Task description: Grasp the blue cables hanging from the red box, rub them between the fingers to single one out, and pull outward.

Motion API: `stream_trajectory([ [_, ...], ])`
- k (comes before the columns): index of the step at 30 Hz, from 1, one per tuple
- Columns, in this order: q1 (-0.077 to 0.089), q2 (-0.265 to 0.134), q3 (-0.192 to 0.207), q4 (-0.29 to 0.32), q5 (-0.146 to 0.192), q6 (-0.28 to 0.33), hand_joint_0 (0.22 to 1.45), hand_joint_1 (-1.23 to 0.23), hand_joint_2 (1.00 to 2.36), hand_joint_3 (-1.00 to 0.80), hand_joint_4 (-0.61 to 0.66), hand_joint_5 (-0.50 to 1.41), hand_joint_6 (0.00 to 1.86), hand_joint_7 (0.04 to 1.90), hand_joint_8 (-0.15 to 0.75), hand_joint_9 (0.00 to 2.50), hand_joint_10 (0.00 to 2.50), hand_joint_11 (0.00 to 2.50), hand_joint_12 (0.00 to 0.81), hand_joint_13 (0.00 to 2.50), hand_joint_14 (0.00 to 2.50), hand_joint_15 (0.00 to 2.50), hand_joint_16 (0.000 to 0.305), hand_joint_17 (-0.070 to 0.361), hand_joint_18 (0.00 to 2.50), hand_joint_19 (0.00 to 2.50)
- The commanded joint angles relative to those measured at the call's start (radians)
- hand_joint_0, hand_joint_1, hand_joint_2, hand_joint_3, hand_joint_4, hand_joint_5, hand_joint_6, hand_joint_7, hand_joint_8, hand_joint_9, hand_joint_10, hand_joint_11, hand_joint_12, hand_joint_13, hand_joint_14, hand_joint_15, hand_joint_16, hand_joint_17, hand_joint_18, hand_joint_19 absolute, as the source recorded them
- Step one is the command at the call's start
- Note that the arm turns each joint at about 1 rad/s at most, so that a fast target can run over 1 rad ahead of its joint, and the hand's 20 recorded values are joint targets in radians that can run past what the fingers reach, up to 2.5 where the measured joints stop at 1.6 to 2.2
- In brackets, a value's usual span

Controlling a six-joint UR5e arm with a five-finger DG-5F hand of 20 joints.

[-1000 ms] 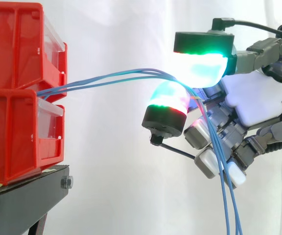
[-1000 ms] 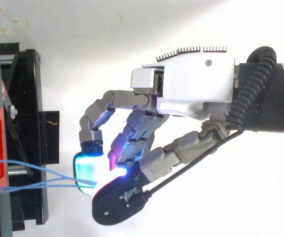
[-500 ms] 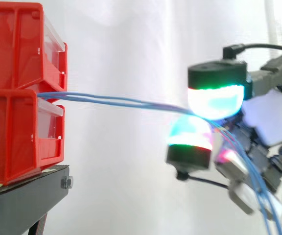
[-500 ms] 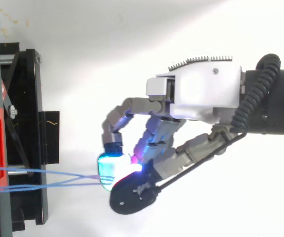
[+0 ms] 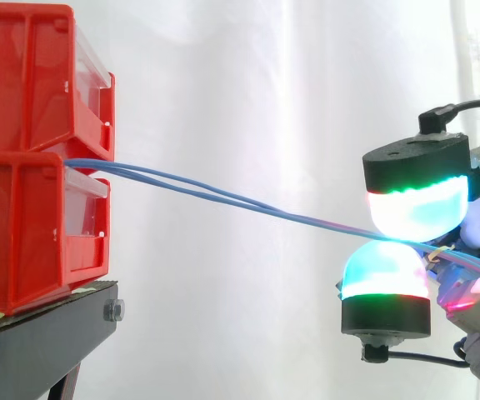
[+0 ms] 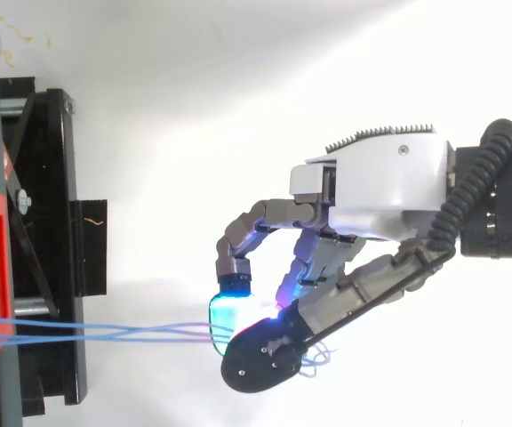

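Pulling outward
My hand (image 6: 380,182) has backed off the red box (image 5: 32,225); fingers (image 5: 413,208) pinch the blue cables (image 5: 223,197), now taut

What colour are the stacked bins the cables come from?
The bins are red, clearest in the side view.
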Motion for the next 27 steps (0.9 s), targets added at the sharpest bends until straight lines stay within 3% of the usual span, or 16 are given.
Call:
stream_trajectory([
  [1, 0.0, -0.001, 0.0, 0.0, 0.0, 0.001, 0.57, -0.56, 1.01, -0.23, 0.07, -0.09, 0.81, 1.19, 0.293, 1.19, 0.02, 0.6, 0.449, 0.94, 0.02, 0.52, 0.056, 0.127, 0.9, 0.56],
  [4, 0.002, -0.001, 0.0, 0.0, 0.0, 0.001, 0.57, -0.53, 1.01, -0.29, 0.06, -0.09, 0.81, 1.21, 0.276, 1.18, 0.02, 0.64, 0.42, 0.92, 0.02, 0.54, 0.05, 0.112, 0.85, 0.6],
  [9, 0.002, -0.001, 0.0, 0.001, 0.0, 0.001, 0.53, -0.52, 1.0, -0.47, 0.07, -0.1, 0.81, 1.2, 0.295, 1.2, 0.02, 0.64, 0.433, 0.94, 0.02, 0.54, 0.052, 0.117, 0.87, 0.59],
  [13, 0.0, 0.001, 0.0, 0.001, 0.0, 0.001, 0.5, -0.52, 1.0, -0.5, 0.1, -0.1, 0.82, 1.19, 0.322, 1.19, 0.02, 0.62, 0.449, 0.95, 0.02, 0.54, 0.055, 0.123, 0.89, 0.57],
  [22, 0.002, -0.001, 0.001, 0.001, 0.0, 0.001, 0.43, -0.7, 1.0, -0.5, 0.16, -0.15, 0.87, 1.08, 0.366, 1.11, 0.02, 0.67, 0.482, 0.94, 0.02, 0.55, 0.062, 0.139, 0.93, 0.52],
  [24, 0.0, -0.001, 0.0, 0.001, 0.0, 0.001, 0.47, -0.8, 1.0, -0.5, 0.16, -0.17, 0.89, 1.03, 0.35, 1.03, 0.02, 0.7, 0.463, 0.89, 0.02, 0.54, 0.058, 0.13, 0.88, 0.53],
  [27, 0.002, -0.001, 0.0, 0.001, 0.0, 0.001, 0.53, -0.84, 1.0, -0.5, 0.14, -0.18, 0.9, 1.01, 0.332, 0.98, 0.02, 0.7, 0.442, 0.86, 0.02, 0.54, 0.054, 0.122, 0.84, 0.54],
])
